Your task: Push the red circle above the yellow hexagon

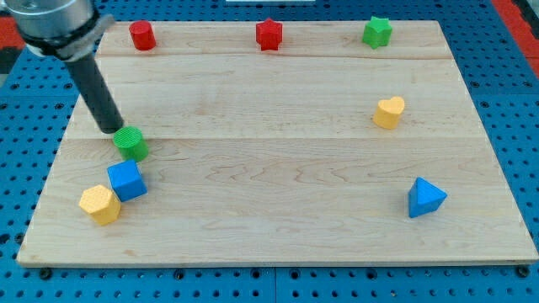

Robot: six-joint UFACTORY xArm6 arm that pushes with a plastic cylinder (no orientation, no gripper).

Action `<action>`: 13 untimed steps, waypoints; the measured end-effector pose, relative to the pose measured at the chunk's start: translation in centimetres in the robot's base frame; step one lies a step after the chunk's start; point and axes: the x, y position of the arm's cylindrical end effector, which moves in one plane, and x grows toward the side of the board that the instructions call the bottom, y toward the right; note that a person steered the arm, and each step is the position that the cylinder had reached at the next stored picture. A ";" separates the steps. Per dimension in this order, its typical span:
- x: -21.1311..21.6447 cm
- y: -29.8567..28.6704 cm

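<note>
The red circle sits near the board's top left edge. The yellow hexagon lies at the bottom left, touching a blue cube on its upper right. My tip is at the left side of the board, just left of and touching or nearly touching a green circle. The tip is well below the red circle and above the blue cube and yellow hexagon.
A red star sits at the top middle and a green star at the top right. A yellow heart lies at the right, a blue triangle at the lower right. The wooden board rests on a blue pegboard.
</note>
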 end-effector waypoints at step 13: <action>-16.5 -5.5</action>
